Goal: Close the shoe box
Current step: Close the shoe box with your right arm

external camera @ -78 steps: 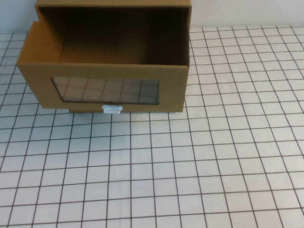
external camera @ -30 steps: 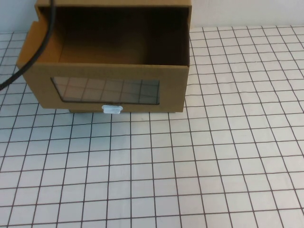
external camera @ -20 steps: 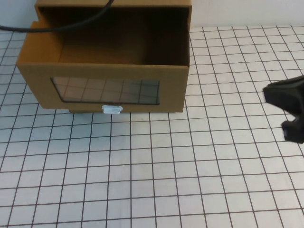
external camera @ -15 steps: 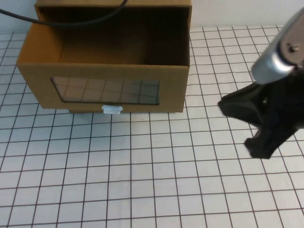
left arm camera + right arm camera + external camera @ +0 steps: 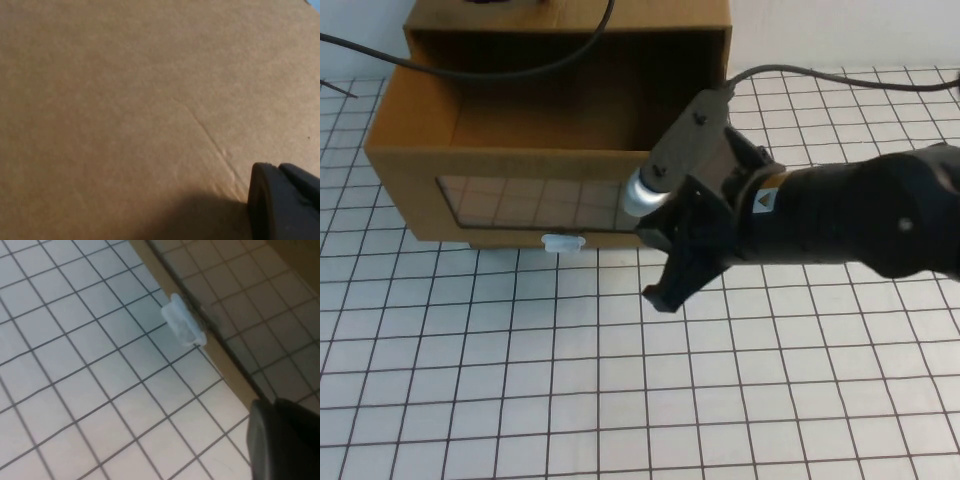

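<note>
From the high view, the shoe box (image 5: pixel 550 150) sits far left on the gridded table (image 5: pixel 520 400), drawer pulled out; the right gripper (image 5: pixel 670 265), fingers unreadable, hangs at its near right corner. Left wrist view: left gripper (image 5: pixel 282 200), fingers unreadable, against cardboard. Right wrist view: white pull tab (image 5: pixel 182 326).

This looks like a robotics test bench in a lab rather than a home or shop. The desk (image 5: pixel 520 400) is covered with a white sheet printed in a regular black grid, the kind of surface laid out for measured trials, and it runs back to a plain pale wall (image 5: pixel 840 30). A black robot arm (image 5: pixel 850 225) with a yellow warning triangle sticker reaches over the grid, and loose black cables (image 5: pixel 500 68) trail across the scene. The only prop is a plain brown cardboard shoe box (image 5: pixel 540 150) standing on the sheet, with no household clutter around it.
</note>
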